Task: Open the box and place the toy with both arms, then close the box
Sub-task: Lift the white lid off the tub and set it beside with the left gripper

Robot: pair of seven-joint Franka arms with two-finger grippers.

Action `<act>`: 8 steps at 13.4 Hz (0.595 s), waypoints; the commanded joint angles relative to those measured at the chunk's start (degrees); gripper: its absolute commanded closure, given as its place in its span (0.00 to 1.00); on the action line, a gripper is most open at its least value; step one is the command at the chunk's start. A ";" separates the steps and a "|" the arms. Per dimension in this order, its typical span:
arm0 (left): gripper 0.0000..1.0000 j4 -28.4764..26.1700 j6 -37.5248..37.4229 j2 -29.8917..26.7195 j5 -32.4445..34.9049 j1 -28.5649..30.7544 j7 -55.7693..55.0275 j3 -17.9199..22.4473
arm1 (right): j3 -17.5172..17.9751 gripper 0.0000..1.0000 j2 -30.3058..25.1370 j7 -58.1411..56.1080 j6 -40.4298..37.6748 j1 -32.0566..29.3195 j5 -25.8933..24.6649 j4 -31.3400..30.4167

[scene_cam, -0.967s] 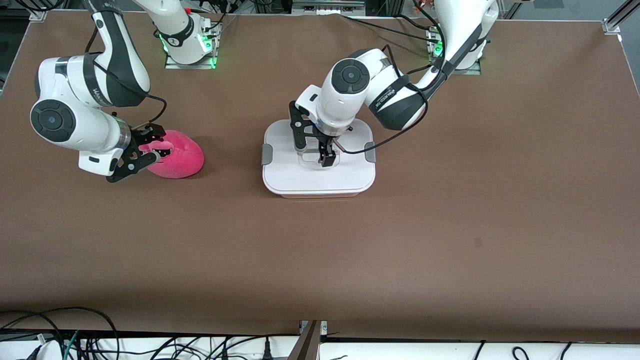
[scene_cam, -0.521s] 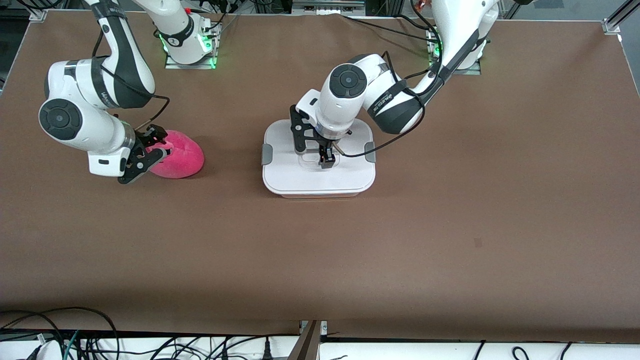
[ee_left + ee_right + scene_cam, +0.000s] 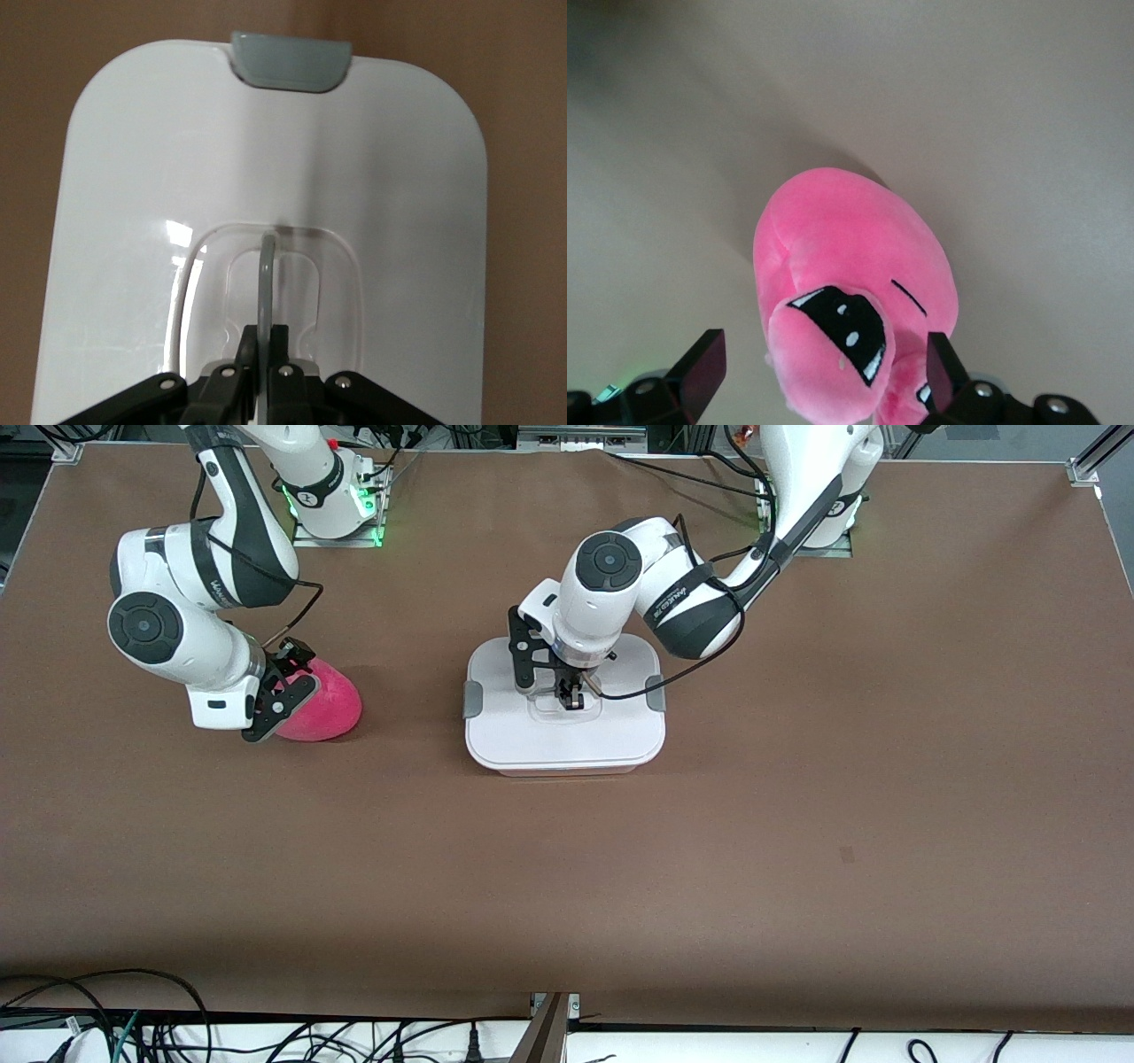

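The box (image 3: 620, 757) stands mid-table with its white lid (image 3: 611, 731) on and grey clips (image 3: 472, 699) at both ends. My left gripper (image 3: 570, 699) is down on the lid, shut on the clear handle (image 3: 266, 270), which stands up between the fingers in the left wrist view. The lid (image 3: 133, 221) fills that view. The hot-pink plush toy (image 3: 326, 704) lies toward the right arm's end of the table. My right gripper (image 3: 288, 682) is open, its fingers on either side of the toy's stalked eyes (image 3: 846, 332).
The brown table (image 3: 709, 868) stretches bare nearer the camera and toward the left arm's end. Cables lie along the table's near edge (image 3: 133, 1019). The arm bases stand at the top (image 3: 337, 505).
My right arm has swung toward the box end and lowered over the toy. My left gripper has shifted slightly on the lid handle. Box and toy have not moved.
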 commanded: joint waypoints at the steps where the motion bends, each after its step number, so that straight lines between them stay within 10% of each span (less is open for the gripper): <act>1: 0.99 1.28 -0.15 -0.04 1.37 -0.57 0.32 0.11 | 0.18 0.00 -2.37 -1.30 0.34 -0.25 -1.70 -2.82; 8: 1.00 1.63 -0.85 -1.88 1.20 0.14 8.04 -0.24 | 0.27 0.00 -2.55 -1.30 3.68 -0.25 -1.88 -5.64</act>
